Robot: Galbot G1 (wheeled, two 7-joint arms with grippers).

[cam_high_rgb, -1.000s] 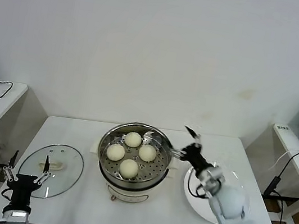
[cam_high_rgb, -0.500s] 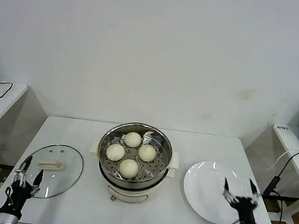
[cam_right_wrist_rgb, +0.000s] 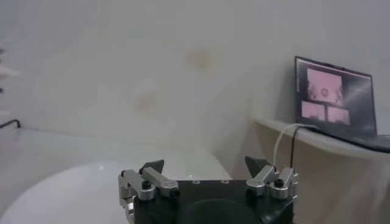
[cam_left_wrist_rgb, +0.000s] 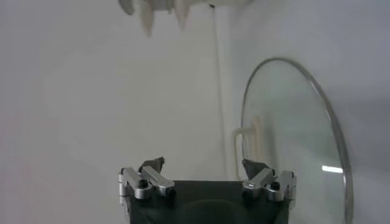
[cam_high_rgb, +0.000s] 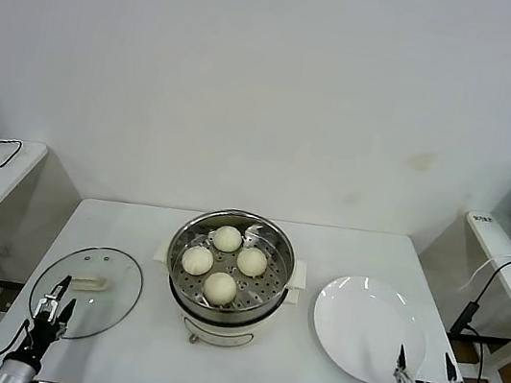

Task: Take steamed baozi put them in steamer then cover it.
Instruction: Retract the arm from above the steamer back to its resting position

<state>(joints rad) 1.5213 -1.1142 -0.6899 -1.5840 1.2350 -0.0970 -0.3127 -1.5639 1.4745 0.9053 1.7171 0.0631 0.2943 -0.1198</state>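
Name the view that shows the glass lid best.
The head view: the whole cover lies flat on the table, left of the steamer. The left wrist view shows only part of it; the right wrist view shows none.

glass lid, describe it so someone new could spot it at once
On the white table, look on the robot's left of the round shiny steel steamer. The round clear glass lid lies flat there, with a cream-white bar handle; unlike the opaque white plate, it is see-through.

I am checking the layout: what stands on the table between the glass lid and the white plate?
In the head view, the steamer with four buns inside stands between the lid and the plate.
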